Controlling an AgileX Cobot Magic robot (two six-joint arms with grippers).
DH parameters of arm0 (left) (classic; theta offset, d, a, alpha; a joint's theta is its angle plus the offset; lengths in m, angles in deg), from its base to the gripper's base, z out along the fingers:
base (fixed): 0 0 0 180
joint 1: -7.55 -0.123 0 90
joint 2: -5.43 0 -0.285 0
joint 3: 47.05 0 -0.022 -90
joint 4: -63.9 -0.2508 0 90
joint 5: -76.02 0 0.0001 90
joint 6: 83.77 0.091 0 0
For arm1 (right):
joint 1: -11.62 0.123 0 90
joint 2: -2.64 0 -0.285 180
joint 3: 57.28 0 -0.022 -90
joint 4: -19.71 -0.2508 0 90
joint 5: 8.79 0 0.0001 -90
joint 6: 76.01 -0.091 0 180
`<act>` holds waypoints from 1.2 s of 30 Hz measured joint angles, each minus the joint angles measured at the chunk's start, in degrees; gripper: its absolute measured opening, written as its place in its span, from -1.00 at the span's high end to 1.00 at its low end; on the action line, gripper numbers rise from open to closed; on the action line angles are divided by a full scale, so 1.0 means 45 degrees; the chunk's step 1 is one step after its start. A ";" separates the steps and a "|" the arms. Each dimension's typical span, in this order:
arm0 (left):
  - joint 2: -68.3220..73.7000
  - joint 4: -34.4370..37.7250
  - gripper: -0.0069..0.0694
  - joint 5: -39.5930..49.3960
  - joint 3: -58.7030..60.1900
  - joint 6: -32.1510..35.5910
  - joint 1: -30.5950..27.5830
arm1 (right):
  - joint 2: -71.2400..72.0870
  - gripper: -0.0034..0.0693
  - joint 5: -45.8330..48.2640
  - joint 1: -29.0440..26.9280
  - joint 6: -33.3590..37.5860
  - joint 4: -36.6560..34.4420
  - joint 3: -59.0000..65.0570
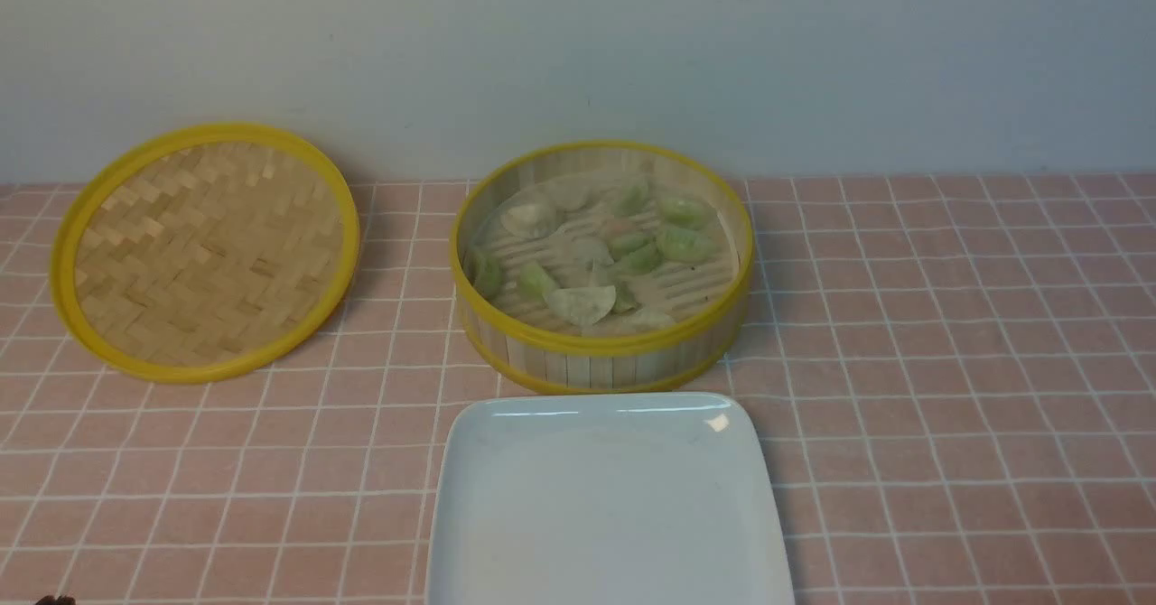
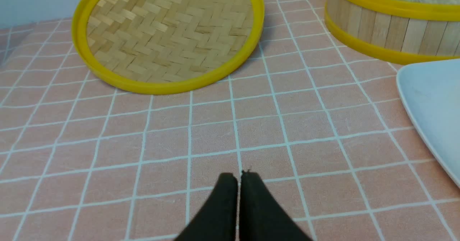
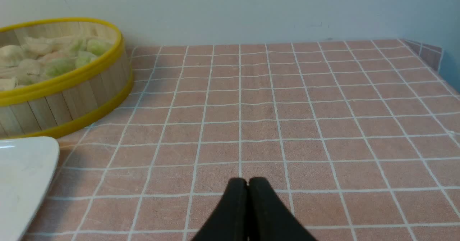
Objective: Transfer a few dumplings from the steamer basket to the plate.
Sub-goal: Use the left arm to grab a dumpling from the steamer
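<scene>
Left gripper [image 2: 239, 176]: clenched shut and empty, held low by the near edge, left of the plate.
Right gripper [image 3: 248, 181]: likewise closed on nothing, right of the plate.
Plate [image 1: 605, 515]: set bare at the middle of the near edge.
Steamer basket [image 1: 596, 366]: placed just behind it, uncovered.
Dumplings [image 1: 596, 253]: heaped inside, long axes mixed; found ahead-right of the left gripper, ahead-left of the right, neither judged clearly nearer.
Lid [image 1: 203, 253]: laid toward the far-left corner.

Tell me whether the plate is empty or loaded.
Empty, as far as visible: the plate shows bare white glaze, and the dumplings lie in the steamer basket.
</scene>
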State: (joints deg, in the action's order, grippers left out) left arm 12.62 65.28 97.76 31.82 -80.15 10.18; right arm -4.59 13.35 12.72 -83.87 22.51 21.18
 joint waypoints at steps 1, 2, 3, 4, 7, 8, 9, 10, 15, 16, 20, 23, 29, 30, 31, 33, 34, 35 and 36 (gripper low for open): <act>0.0000 0.0000 0.83 0.0000 0.0000 0.0000 0.0000 | 0.0000 0.95 0.0000 0.0000 0.0000 0.0000 0.0000; 0.0000 0.0000 0.83 0.0000 0.0000 0.0000 0.0000 | 0.0000 0.95 0.0000 0.0000 0.0000 0.0000 0.0000; 0.0000 0.0000 0.83 0.0000 0.0000 0.0000 0.0000 | 0.0000 0.95 0.0000 0.0000 0.0000 0.0000 0.0000; 0.0000 0.0000 0.83 0.0000 0.0000 0.0000 0.0000 | 0.0000 0.95 0.0000 0.0000 0.0000 0.0000 0.0000; 0.0000 0.0000 0.83 0.0000 0.0000 0.0000 0.0000 | 0.0000 0.95 0.0000 0.0000 0.0000 0.0000 0.0000; 0.0000 0.0000 0.83 0.0000 0.0000 0.0000 0.0000 | 0.0000 0.95 0.0000 0.0000 0.0000 0.0000 0.0000; 0.0000 0.0000 0.83 0.0000 0.0000 0.0000 0.0000 | 0.0000 0.95 0.0000 0.0000 0.0000 0.0000 0.0000; 0.0000 0.0000 0.83 0.0000 0.0000 0.0000 0.0000 | 0.0000 0.95 0.0000 0.0000 0.0000 0.0000 0.0000; 0.0000 0.0000 0.83 0.0000 0.0000 0.0000 0.0000 | 0.0000 0.95 0.0000 0.0000 0.0000 0.0000 0.0000; 0.0000 -0.0027 0.83 0.0000 0.0000 0.0012 0.0000 | 0.0000 0.95 0.0000 0.0000 0.0000 0.0000 0.0000; 0.0000 -0.0029 0.83 -0.0231 0.0017 -0.0112 0.0000 | 0.0000 0.95 0.0000 0.0000 0.0000 0.0000 0.0000; 0.0000 0.1166 0.83 -0.1117 0.0016 -0.1054 0.0000 | 0.0000 0.95 0.0000 0.0000 0.0000 0.0000 0.0000; 0.0000 0.5306 0.83 -0.4232 0.0016 -0.3369 0.0000 | 0.0000 0.95 0.0000 0.0000 0.0000 0.0000 0.0000; 0.0000 0.5653 0.83 -0.4632 0.0016 -0.3463 0.0000 | 0.0000 0.95 0.0000 0.0000 0.0000 0.0000 0.0000; 0.0000 0.6359 0.83 -0.5619 0.0016 -0.3548 0.0000 | 0.0000 0.95 0.0000 0.0000 0.0000 0.0000 0.0000; 0.0000 0.7082 0.83 -0.6822 0.0016 -0.3785 0.0000 | 0.0000 0.95 -0.0078 0.0000 0.0000 -0.0076 0.0000; 0.0000 0.7331 0.83 -0.7458 0.0016 -0.3987 0.0000 | 0.0000 0.95 -0.0250 0.0000 -0.0013 -0.0287 0.0010; 0.0000 0.7424 0.83 -0.8122 0.0002 -0.4315 0.0000 | 0.0000 0.95 -0.0765 0.0000 -0.0154 -0.0856 0.0086; 0.0000 0.7408 0.83 -0.8410 -0.0121 -0.4525 0.0000 | 0.0000 0.95 -0.1472 0.0000 -0.0304 -0.1405 0.0100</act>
State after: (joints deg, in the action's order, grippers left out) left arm 12.62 98.61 59.92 31.27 -100.52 10.18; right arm -4.59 6.73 12.72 -85.24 16.19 21.63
